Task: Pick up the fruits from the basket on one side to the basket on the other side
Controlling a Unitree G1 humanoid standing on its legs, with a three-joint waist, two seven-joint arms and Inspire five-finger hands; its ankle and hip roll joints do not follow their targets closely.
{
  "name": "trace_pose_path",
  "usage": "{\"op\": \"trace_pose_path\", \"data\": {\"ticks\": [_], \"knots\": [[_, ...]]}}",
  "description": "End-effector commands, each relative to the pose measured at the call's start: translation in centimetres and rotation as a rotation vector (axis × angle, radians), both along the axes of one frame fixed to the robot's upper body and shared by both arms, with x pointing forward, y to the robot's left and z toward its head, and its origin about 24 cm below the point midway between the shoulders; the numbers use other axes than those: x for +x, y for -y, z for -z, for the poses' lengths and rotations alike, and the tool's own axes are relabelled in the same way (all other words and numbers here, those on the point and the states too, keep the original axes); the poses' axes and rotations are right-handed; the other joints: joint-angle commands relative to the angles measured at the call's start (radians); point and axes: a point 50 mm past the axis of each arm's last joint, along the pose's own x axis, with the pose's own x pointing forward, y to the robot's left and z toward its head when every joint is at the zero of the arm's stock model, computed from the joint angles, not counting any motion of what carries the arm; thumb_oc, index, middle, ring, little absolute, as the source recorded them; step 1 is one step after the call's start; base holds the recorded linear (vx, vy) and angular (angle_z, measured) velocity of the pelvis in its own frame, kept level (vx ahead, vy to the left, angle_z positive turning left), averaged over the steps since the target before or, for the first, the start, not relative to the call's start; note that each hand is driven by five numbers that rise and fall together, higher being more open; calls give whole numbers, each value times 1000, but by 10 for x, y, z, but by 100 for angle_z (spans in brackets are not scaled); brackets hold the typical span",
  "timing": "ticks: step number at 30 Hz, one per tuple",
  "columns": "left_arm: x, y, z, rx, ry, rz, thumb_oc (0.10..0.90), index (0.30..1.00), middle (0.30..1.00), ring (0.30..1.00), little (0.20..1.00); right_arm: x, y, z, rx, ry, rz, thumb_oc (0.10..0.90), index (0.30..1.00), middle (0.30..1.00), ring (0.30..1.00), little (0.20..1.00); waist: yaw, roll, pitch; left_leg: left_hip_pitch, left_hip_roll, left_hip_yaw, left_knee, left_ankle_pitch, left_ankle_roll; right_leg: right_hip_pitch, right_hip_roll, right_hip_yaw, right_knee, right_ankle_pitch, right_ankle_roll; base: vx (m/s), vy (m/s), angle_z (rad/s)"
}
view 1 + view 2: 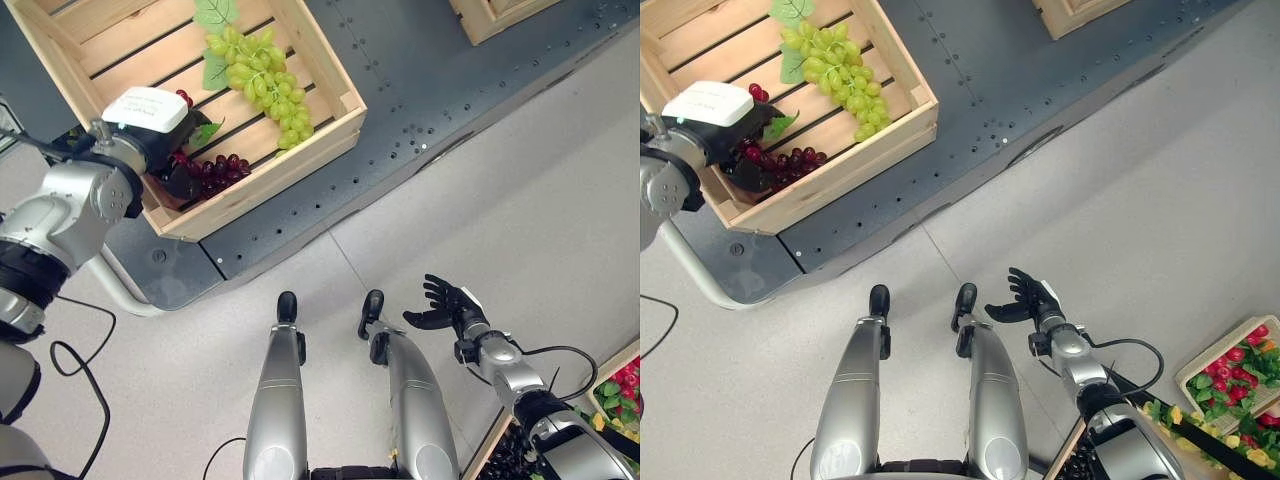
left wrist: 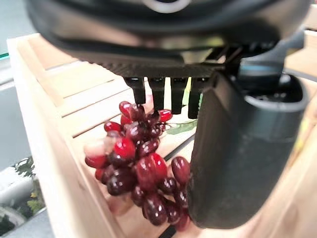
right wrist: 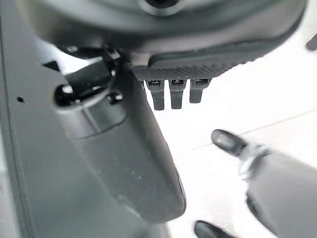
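The left hand [image 1: 178,172] is down in the crate [image 1: 330,125] at about 10 o'clock. Its fingers [image 2: 158,94] and thumb are open around the red grapes [image 2: 143,173], which rest on the slats by the crate's near wall. The green grapes [image 1: 265,80] lie flat in the same crate, at 1 o'clock from the red ones and apart from them. The right hand [image 1: 445,305] hangs over the floor at about 5 o'clock, fingers spread and holding nothing. A box of red fruit [image 1: 1235,375] sits at 4 o'clock.
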Motion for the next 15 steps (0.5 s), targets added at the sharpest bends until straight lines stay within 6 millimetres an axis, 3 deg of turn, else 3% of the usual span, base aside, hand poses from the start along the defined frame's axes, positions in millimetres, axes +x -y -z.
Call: {"op": "trace_pose_path", "data": {"ticks": [1,9,15], "knots": [[-22,-6,-64,-39,164,-28,800,900,900,900,900,-4,32,-34,-41,190,27,800,900,900,900,900,8,49,-12,47,-21,61,-77,35,92,105,-40,9,-57,25,37,0,0,0],[-23,19,-81,-3,123,49,800,900,900,900,900,-2,25,-35,14,205,35,800,900,900,900,900,20,33,-12,66,-23,56,-98,36,92,138,-44,-18,-80,30,47,8,-46,11],[-18,28,-70,-11,52,109,800,900,900,900,900,-3,22,-27,43,191,72,800,900,900,900,900,20,10,-12,67,-18,57,-122,42,92,138,-37,-26,-106,47,55,16,-36,4]]}}
